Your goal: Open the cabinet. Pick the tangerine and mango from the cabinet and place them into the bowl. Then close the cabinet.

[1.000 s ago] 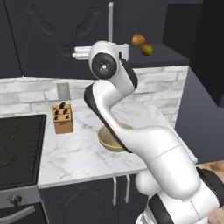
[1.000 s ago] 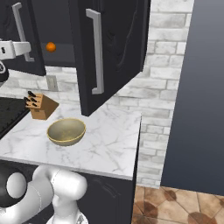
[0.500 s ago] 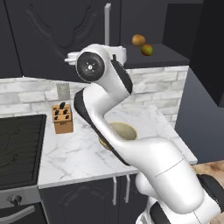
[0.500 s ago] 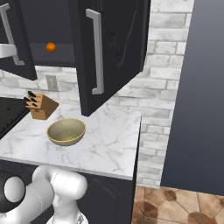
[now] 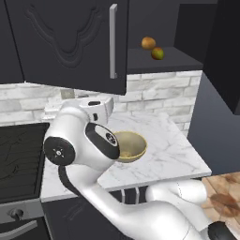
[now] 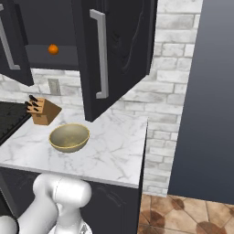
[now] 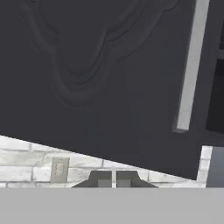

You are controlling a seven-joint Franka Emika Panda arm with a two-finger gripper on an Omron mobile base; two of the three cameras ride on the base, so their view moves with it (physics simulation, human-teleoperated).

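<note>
Both doors of the dark cabinet (image 5: 70, 42) stand swung out, the left door's silver handle (image 5: 112, 42) toward me. On the open shelf sit a dull yellow-orange fruit and, just right of it, the green-red mango (image 5: 158, 53). The right base view shows the tangerine (image 6: 53, 49) between the doors, with the mango hidden behind the right door (image 6: 119, 50). The tan-gold bowl (image 5: 130, 145) rests on the marble counter, partly behind my arm. My gripper (image 7: 113, 179) is shut on nothing, below the left door's lower edge, facing its carved panel (image 7: 87, 65) and handle (image 7: 189, 74).
A wooden knife block (image 6: 42, 111) stands left of the bowl (image 6: 68, 137). A black stovetop (image 5: 18, 154) lies at the counter's left. A wall outlet (image 7: 59, 169) sits on the brick backsplash. My elbow (image 5: 58, 150) bulks low over the counter's front edge.
The left door has swung wider open. My arm has folded down from handle height, and the hand now sits beneath that door.
</note>
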